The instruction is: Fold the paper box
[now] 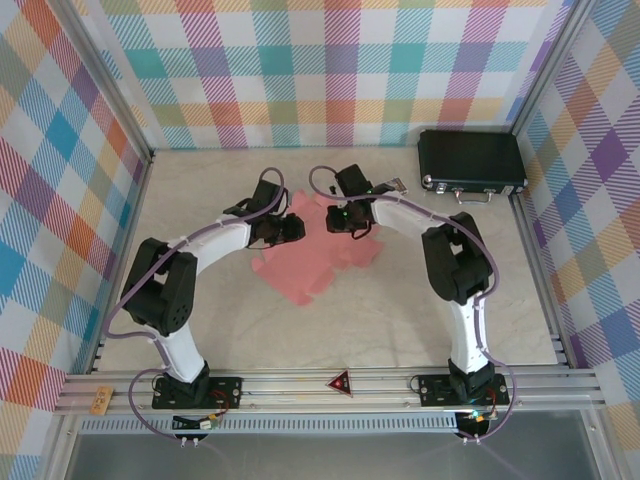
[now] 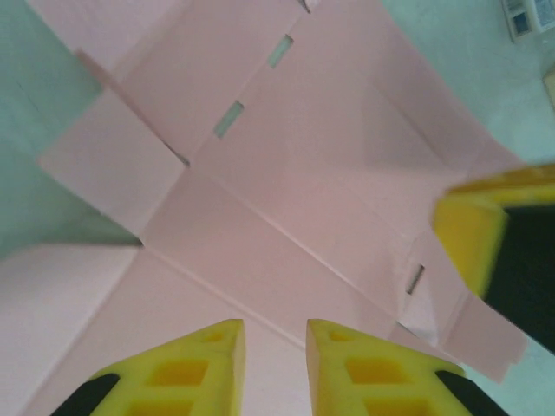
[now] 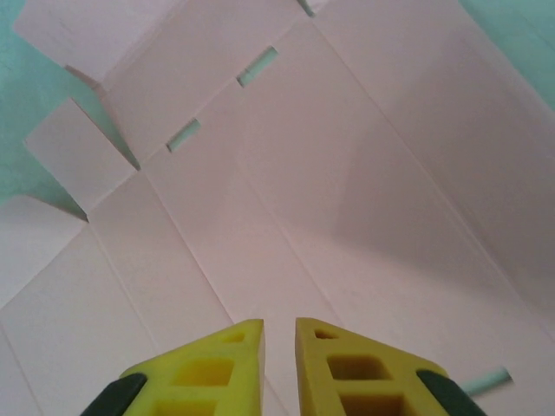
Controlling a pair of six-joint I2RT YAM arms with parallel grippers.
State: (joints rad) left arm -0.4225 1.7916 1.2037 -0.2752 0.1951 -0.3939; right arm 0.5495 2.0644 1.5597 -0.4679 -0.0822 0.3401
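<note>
The paper box (image 1: 318, 258) lies flat directly beneath both grippers, its slotted panels stretching ahead of them. The left gripper (image 2: 273, 331) and right gripper (image 3: 279, 328) each show jaws a narrow slit apart, holding nothing. To fold cleanly, one should likely pin the panel below while the other lifts a flap along its scored crease.
</note>
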